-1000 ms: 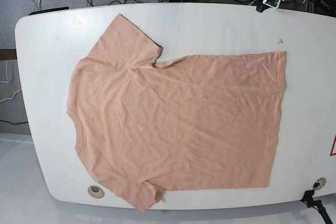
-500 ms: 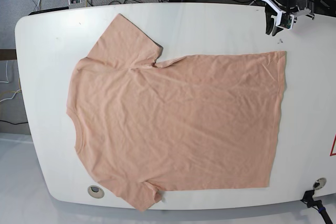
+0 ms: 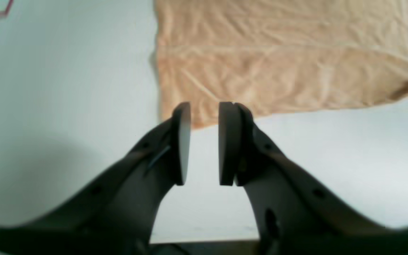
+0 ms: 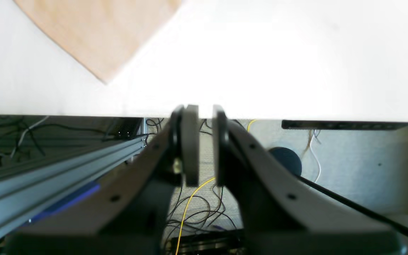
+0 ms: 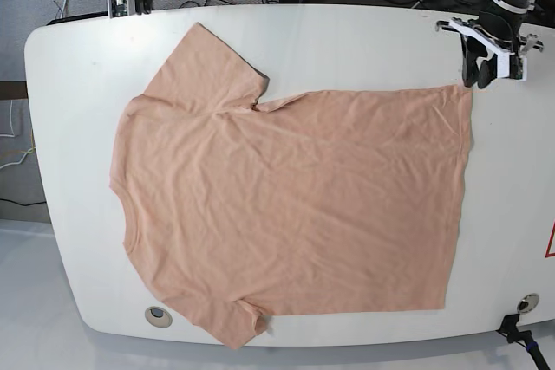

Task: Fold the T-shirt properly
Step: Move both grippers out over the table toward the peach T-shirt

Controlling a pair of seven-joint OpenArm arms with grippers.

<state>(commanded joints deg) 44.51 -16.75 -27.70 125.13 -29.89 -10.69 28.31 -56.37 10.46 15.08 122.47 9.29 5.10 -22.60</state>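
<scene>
The peach T-shirt (image 5: pixel 295 197) lies flat on the white table (image 5: pixel 364 41), neckline to the left, hem to the right, one sleeve (image 5: pixel 204 62) pointing to the far edge. My left gripper (image 5: pixel 476 77) hovers by the hem's far right corner. In the left wrist view this gripper (image 3: pixel 204 106) has its jaws a little apart and empty, with the shirt's corner (image 3: pixel 278 71) just beyond the tips. My right gripper (image 5: pixel 121 6) is over the table's far left edge. In the right wrist view it (image 4: pixel 205 109) is narrowly open and empty, and the sleeve (image 4: pixel 94 32) lies ahead to the left.
A round grommet (image 5: pixel 158 316) sits near the front left edge and another (image 5: pixel 526 303) at the front right. A red mark (image 5: pixel 551 240) is at the right edge. Cables and an aluminium rail (image 4: pixel 58 166) lie beyond the far edge.
My left gripper has come down and right from behind the table to the hem's far corner. My right gripper has moved in to the table's far left edge.
</scene>
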